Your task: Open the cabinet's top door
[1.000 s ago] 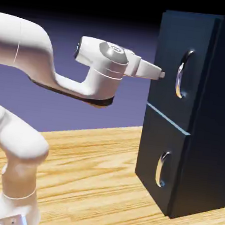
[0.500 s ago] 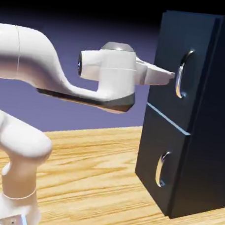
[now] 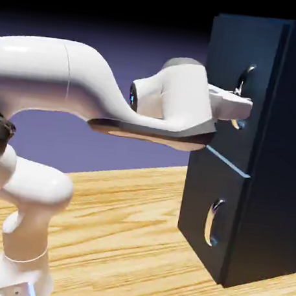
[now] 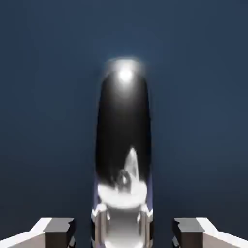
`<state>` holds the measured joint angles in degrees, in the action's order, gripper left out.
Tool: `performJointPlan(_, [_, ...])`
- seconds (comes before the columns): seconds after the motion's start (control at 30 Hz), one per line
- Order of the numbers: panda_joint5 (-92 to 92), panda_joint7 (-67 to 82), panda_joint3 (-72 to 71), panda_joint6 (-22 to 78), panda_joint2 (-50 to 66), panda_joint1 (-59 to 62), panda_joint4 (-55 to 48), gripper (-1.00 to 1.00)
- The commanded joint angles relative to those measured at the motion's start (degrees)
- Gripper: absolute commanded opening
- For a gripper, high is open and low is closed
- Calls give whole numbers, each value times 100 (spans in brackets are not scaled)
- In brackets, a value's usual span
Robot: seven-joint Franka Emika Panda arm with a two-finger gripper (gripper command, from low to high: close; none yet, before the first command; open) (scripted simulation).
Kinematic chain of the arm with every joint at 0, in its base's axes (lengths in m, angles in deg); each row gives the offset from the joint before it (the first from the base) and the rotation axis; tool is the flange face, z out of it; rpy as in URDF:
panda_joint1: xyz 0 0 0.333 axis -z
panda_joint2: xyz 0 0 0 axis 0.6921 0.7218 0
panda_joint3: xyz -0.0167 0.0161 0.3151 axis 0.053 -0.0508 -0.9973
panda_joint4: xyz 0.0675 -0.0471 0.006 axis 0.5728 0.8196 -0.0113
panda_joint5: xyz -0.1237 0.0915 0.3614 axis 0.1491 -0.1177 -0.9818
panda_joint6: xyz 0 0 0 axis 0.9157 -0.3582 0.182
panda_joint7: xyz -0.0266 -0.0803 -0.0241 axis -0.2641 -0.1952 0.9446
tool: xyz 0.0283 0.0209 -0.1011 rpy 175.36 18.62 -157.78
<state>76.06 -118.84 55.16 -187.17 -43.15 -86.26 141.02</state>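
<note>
Cabinet (image 3: 267,152) stands on the wooden table (image 3: 120,238) at the exterior view's right, its top door (image 3: 239,90) flush and closed. White arm (image 3: 66,88) reaches level toward it. Gripper (image 3: 242,107) has its fingers open around the door's silver handle (image 4: 123,145).

Wooden table (image 3: 120,238), light grain; plain blue-violet backdrop (image 3: 123,56) behind.
</note>
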Motion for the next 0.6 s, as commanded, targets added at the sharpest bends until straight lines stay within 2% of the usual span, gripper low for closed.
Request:
performJointPlan(0.0, [-122, -2, -177, 79, 13, 207, 111, -100])
performJointPlan(0.57, [-2416, -3, -3465, 646, -225, 3736, 1436, -100])
